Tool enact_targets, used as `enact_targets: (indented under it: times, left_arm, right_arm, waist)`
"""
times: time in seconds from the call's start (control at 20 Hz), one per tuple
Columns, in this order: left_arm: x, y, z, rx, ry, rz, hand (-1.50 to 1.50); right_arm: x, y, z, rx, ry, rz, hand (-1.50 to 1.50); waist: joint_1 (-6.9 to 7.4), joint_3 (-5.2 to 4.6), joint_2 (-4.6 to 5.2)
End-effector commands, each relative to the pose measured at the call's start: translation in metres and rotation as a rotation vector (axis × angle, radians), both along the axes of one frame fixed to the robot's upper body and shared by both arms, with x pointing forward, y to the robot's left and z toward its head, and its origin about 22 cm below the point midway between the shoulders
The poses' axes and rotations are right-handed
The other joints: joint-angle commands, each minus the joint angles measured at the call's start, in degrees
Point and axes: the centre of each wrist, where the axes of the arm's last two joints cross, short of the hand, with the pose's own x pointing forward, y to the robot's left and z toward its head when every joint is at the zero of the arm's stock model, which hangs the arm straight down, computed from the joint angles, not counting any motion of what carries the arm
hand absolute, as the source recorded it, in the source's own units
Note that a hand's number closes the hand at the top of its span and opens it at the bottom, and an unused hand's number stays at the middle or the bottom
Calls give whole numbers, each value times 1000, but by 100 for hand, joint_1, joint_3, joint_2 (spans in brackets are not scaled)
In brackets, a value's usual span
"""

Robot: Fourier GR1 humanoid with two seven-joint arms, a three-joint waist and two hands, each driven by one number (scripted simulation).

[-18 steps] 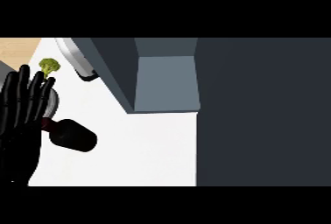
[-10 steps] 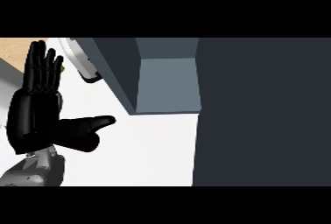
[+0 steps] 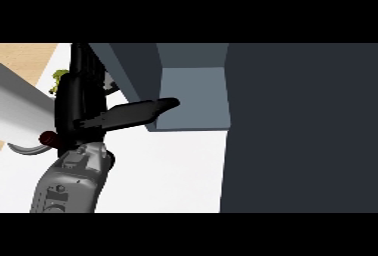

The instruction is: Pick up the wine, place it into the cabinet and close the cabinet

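My left hand (image 3: 81, 107) rises from the lower left on its grey forearm (image 3: 70, 182). Its fingers are straight and point up, and the thumb (image 3: 140, 112) sticks out to the right, its tip at the front edge of the grey-blue cabinet (image 3: 193, 97). Of the wine only a small dark red bit (image 3: 46, 137) shows, at the hand's left edge by the wrist, and a bit of its dark base to the right of the wrist; the hand hides the rest. A pale grey object slants across the left edge. My right hand is out of the picture.
The cabinet's dark side (image 3: 303, 130) fills the right half of the view. A green vegetable (image 3: 57, 80) peeks out at the upper left behind the hand. White counter top (image 3: 170, 172) lies below the cabinet, and wood-coloured surface (image 3: 26, 55) shows at the top left.
The left hand has moved right and up, bringing its forearm into view. Its thumb now reaches the cabinet's edge. The pale object now lies left of the hand.
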Motion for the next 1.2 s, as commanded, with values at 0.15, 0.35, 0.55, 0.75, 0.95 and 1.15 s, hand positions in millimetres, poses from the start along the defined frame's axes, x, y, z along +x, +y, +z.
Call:
enact_targets:
  times: [0.15,0.35,0.55,0.75,0.95,1.15]
  left_arm:
    - [-17,-40,16,-3,19,-1,-150]
    - [-5,-51,26,-8,12,24,-150]
    - [-29,-64,36,-32,24,19,-150]
    - [-22,-74,43,-28,27,50,-150]
    - [-28,-84,48,-13,15,73,-150]
    - [-38,-66,50,-11,16,97,-150]
  right_arm:
    - [-41,3,28,18,4,36,-150]
    - [-38,4,23,17,5,21,-150]
    - [-45,3,33,5,13,13,-150]
    - [-51,5,42,25,16,34,-150]
    - [-46,10,38,22,33,20,-150]
    - [-56,9,52,13,21,27,-150]
  waist:
    - [23,0,-18]
    - [1,0,-6]
    - [4,2,-48]
    - [-49,1,-46]
    - [-19,3,-42]
    - [55,-4,-33]
